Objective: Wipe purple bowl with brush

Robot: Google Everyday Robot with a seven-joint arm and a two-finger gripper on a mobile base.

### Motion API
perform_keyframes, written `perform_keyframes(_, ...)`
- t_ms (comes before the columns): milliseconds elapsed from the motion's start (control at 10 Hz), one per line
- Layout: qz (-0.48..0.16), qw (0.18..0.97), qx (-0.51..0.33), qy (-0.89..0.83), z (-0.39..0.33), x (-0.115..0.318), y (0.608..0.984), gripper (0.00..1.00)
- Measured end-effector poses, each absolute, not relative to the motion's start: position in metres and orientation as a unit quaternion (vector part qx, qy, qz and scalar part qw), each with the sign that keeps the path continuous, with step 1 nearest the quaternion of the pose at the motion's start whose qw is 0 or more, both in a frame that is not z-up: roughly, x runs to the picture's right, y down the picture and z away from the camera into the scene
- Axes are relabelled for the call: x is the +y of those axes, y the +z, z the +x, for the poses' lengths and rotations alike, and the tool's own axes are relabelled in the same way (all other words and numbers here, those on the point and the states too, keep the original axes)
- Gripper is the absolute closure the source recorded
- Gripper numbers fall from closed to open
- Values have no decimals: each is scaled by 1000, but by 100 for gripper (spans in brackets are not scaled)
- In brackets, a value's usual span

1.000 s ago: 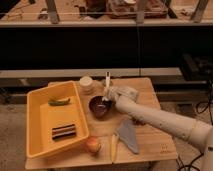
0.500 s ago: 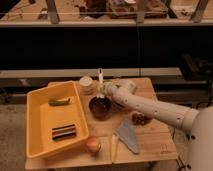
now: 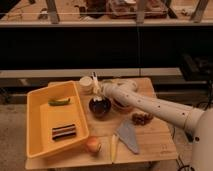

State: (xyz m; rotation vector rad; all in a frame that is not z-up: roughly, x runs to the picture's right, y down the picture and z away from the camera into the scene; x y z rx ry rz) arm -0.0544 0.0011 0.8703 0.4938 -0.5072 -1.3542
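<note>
The purple bowl (image 3: 100,107) sits on the wooden table (image 3: 160,142), just right of the yellow tray. My gripper (image 3: 100,92) hangs over the bowl's far rim, at the end of the white arm reaching in from the right. It is shut on the brush (image 3: 94,81), whose slim pale handle sticks up above the gripper, close to the cream cup. A pale patch inside the bowl, below the gripper, looks like the brush head.
A yellow tray (image 3: 35,125) holds a green pod (image 3: 59,101) and a dark striped block (image 3: 64,131). A cream cup (image 3: 85,84) stands behind the bowl, a reddish-brown dish (image 3: 121,106) under the arm. In front lie an onion (image 3: 93,145), a pale yellow strip (image 3: 113,148), a grey wedge (image 3: 129,136) and a brown lump (image 3: 141,118).
The gripper and the brush have shifted left, from the bowl's right side to over its far rim, nearer the cream cup. The bowl has stayed in place.
</note>
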Motion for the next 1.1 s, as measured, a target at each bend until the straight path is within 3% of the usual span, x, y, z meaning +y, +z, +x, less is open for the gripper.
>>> perform_keyframes(600,227,705,-241,-627,-88,26,857,100)
perform_keyframes(1100,204,709,-210,-641,-66,43,855,100)
